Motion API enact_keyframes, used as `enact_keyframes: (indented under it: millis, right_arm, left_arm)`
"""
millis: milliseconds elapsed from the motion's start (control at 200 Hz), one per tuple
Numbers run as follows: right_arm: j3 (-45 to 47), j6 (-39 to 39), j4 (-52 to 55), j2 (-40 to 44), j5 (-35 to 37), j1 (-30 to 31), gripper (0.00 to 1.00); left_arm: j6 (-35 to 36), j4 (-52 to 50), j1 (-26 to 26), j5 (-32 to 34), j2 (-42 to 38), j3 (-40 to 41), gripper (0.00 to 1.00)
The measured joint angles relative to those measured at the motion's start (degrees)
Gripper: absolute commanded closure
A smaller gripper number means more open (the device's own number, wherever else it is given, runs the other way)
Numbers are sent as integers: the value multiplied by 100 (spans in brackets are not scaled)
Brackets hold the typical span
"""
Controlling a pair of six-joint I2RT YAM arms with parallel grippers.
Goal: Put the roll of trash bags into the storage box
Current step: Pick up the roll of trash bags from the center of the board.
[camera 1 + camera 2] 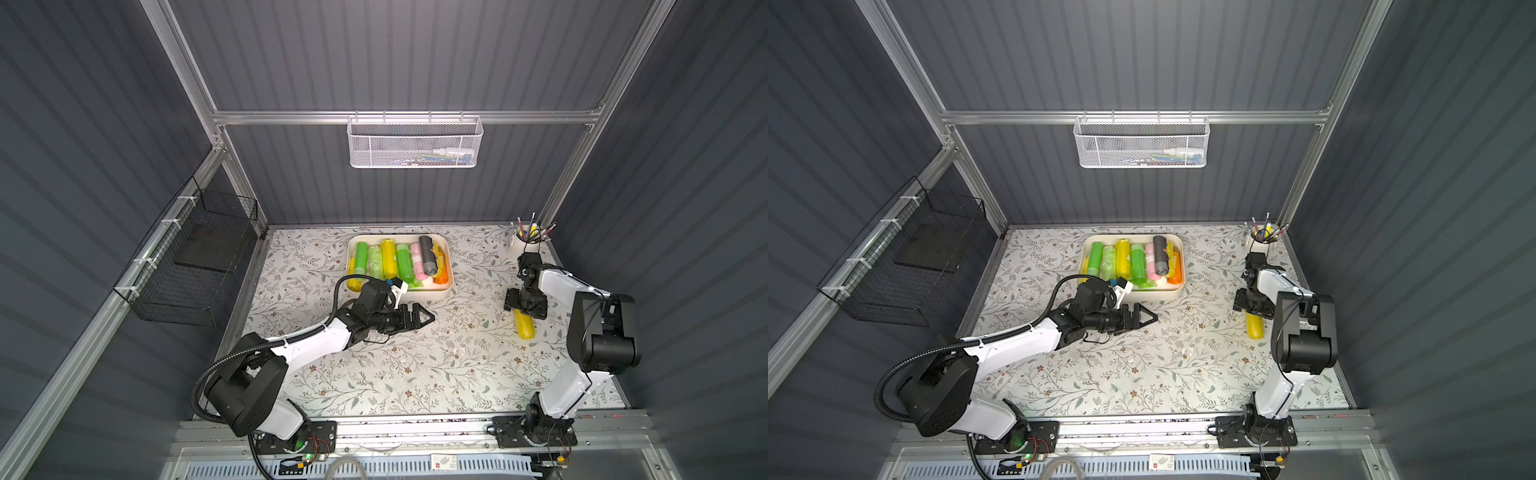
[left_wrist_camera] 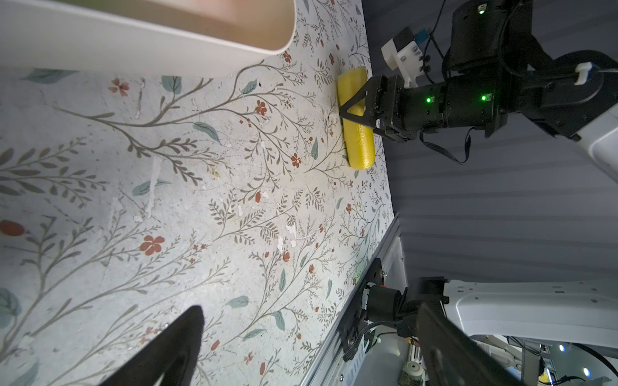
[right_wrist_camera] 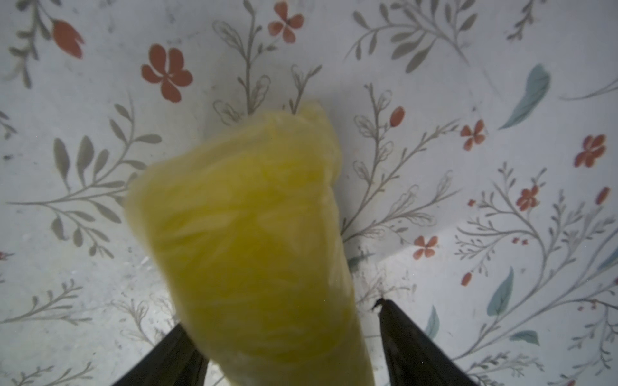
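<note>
We have little done — the yellow roll (image 1: 524, 328) lies on the bench (image 1: 415, 374), well apart from the storage box (image 1: 422, 296) (other rolls (image 1: 403, 262) fill it). Our right gripper (image 1: 524, 306) straddles it, jaws not yet clamped; the left gripper (image 1: 424, 317) hangs wide, empty.

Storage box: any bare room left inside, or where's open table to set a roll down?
Storage box is crowded: rolls fill it side by side, a gray roll stacked on top. Bare table: between the box and the yellow roll; the wide patch from the left gripper to the near edge.
</note>
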State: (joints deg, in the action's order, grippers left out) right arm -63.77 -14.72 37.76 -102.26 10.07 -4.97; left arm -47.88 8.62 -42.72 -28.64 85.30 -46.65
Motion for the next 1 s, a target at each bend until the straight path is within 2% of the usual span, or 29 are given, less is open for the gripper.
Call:
enact_keyframes:
  millis: [260, 375, 620, 820, 996]
  right_arm:
    - [-4, 63, -76, -109, -116, -2, 35]
    - [-4, 122, -105, -109, -216, -2, 45]
    - [116, 103, -267, 59, -608, -2, 52]
    - [457, -96, -409, 520, -1150, 61, 53]
    - [737, -393, -479, 1196, -1604, 356, 53]
  left_arm:
    - [2, -72, 0, 35, -61, 0, 0]
    - [2, -94, 0, 162, -199, 26, 0]
    - [4, -146, 0, 448, -435, 98, 0]
    - [9, -229, 0, 721, -566, 271, 0]
    - [68, -343, 0, 951, -697, 280, 0]
